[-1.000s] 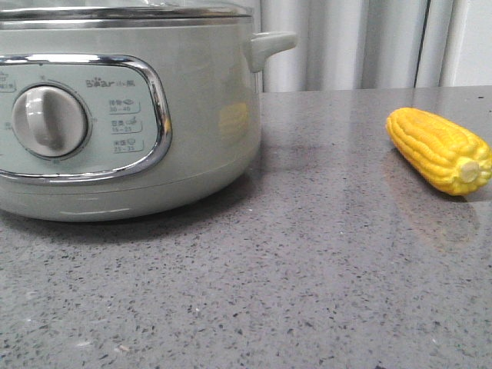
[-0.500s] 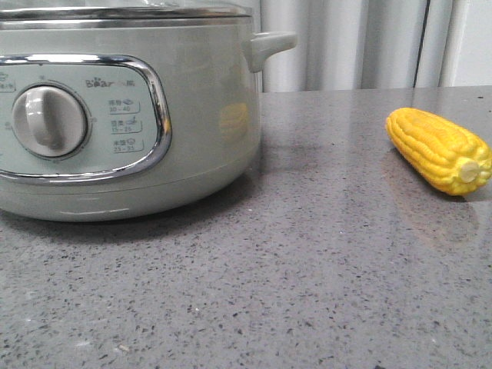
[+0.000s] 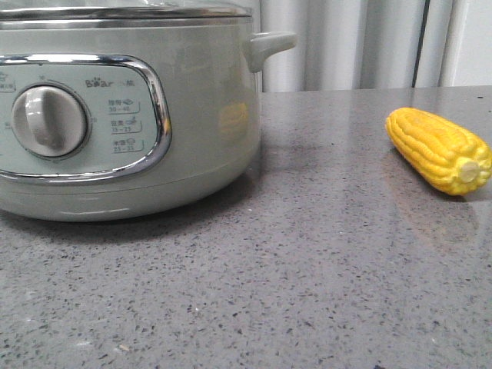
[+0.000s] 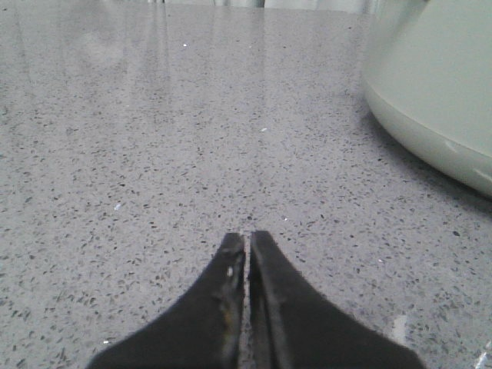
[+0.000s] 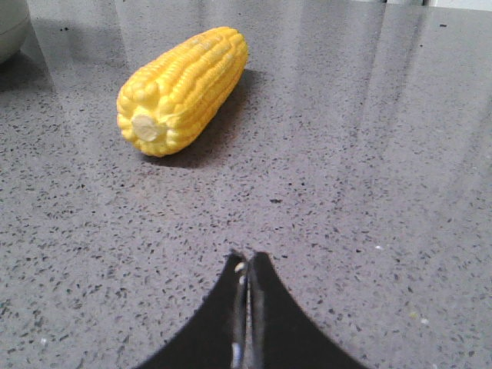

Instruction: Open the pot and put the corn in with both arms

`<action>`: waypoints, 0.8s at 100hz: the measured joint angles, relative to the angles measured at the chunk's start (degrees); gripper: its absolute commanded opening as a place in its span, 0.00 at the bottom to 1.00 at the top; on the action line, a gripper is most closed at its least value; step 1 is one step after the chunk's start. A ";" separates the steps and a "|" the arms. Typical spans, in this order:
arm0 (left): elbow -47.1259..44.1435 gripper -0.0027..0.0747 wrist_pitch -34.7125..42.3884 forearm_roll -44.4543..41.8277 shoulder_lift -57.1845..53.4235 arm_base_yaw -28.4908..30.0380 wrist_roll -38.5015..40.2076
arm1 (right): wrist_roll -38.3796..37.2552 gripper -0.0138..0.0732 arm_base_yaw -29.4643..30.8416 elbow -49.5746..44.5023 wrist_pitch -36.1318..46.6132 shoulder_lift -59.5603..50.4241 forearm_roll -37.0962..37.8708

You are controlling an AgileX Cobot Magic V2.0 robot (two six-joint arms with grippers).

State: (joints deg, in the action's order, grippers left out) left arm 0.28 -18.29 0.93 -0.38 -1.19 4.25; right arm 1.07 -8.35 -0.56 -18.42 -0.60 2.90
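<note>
The pale green pot [image 3: 192,115] stands at the left of the front view with its lid on, its beige knob [image 3: 50,121] facing me. Its lower wall shows in the left wrist view [image 4: 430,84]. The yellow corn [image 3: 438,150] lies on the counter at the right, stub end toward me; it also shows in the right wrist view [image 5: 184,88]. My left gripper [image 4: 247,238] is shut and empty over bare counter beside the pot. My right gripper [image 5: 246,257] is shut and empty, a short way from the corn's stub end. Neither gripper shows in the front view.
The grey speckled counter [image 3: 307,292] spreads under everything. A pale curtain [image 3: 354,42] hangs behind its far edge. The pot's stubby side handle [image 3: 269,46] sticks out toward the corn side.
</note>
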 measured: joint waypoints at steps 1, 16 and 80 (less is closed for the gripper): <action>0.00 0.01 0.00 0.00 0.00 0.00 0.00 | 0.00 0.08 0.00 0.00 0.00 0.00 0.00; 0.00 0.01 0.00 0.00 0.00 0.00 0.00 | 0.00 0.08 0.00 0.00 0.00 0.00 0.00; 0.00 0.01 2.20 6.02 0.00 0.00 0.00 | 0.00 0.08 0.00 0.00 20.15 0.00 -2.33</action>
State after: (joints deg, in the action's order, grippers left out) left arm 0.28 -16.09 6.95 -0.38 -1.19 4.25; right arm 1.07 -8.35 -0.56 1.73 -0.60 0.57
